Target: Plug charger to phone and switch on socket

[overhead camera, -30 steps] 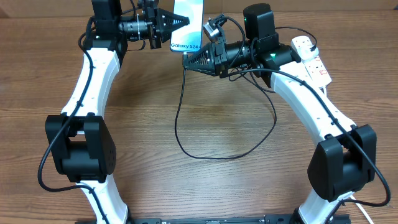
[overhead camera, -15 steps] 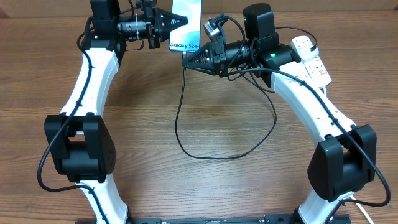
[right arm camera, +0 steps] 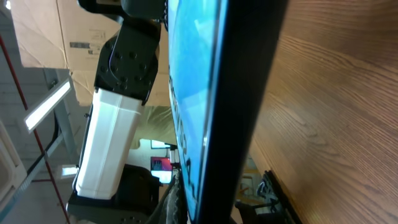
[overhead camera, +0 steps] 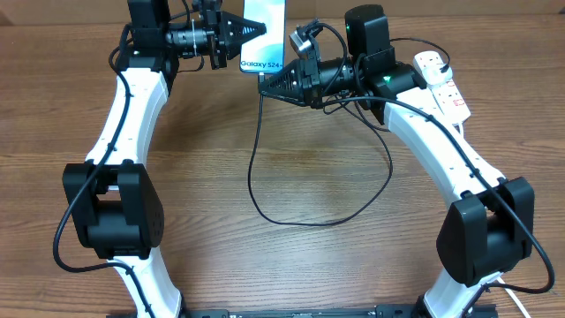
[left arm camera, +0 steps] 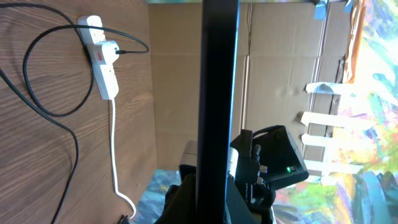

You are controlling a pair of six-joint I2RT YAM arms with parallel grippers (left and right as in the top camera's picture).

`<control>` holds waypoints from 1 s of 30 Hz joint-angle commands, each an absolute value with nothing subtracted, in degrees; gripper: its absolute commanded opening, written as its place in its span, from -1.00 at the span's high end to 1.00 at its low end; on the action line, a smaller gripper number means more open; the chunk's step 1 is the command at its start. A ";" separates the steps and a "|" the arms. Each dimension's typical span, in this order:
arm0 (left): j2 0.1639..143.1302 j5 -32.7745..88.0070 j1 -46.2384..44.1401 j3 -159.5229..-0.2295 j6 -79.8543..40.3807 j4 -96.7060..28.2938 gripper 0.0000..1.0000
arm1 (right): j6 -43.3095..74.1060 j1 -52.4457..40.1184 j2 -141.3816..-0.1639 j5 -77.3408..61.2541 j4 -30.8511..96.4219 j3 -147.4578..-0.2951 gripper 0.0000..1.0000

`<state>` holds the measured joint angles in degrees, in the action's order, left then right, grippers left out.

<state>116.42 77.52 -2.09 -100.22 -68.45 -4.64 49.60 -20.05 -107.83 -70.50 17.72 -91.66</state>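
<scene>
Overhead: left fingers (overhead camera: 250, 29) clamp the phone (overhead camera: 267, 22) by its side above the surface's (overhead camera: 309, 265) far edge. Right fingers (overhead camera: 269, 86), closed on the charger (overhead camera: 254, 168) tip, sit just beside the phone's near end. Left wrist: phone edge-on, socket (left arm camera: 102, 62) beyond. Right wrist: phone edge fills the view.

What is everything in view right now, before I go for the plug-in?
phone: one, light blue screen with black edge, far middle, clamped by the left gripper.
charger: one, black, tip end in the right gripper at the phone's near end, cable looping across the table to the socket.
socket: one, white with red switches, far right.
table: one, brown wood.
arms: two, white with black joints, left arm and right arm flanking the table; both grippers shut.
</scene>
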 commanded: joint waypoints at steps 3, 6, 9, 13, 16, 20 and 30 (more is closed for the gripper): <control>116.09 81.52 -1.91 -102.02 -67.77 -4.21 0.92 | 51.29 -20.56 -106.61 -63.75 17.15 -92.62 0.93; 116.09 81.52 -1.89 -102.02 -67.77 -4.21 0.91 | 51.51 -20.91 -106.61 -62.24 17.15 -92.64 0.93; 116.09 81.97 -1.89 -102.02 -67.75 -4.19 0.91 | 51.48 -20.93 -106.61 -61.23 17.15 -92.64 0.93; 116.09 82.54 -1.89 -102.02 -67.72 -4.21 0.92 | 51.48 -20.88 -106.61 -60.69 16.78 -92.64 0.93; 116.09 82.59 -1.89 -102.02 -67.70 -4.21 0.91 | 51.46 -20.88 -106.63 -60.71 16.71 -92.64 0.93; 116.09 82.63 -1.89 -102.02 -67.26 -4.21 0.91 | 51.46 -20.88 -106.61 -61.84 16.69 -92.64 0.93; 116.09 84.68 -1.89 -102.02 -65.73 -4.21 0.92 | 51.03 -20.82 -106.63 -67.48 16.78 -92.64 0.93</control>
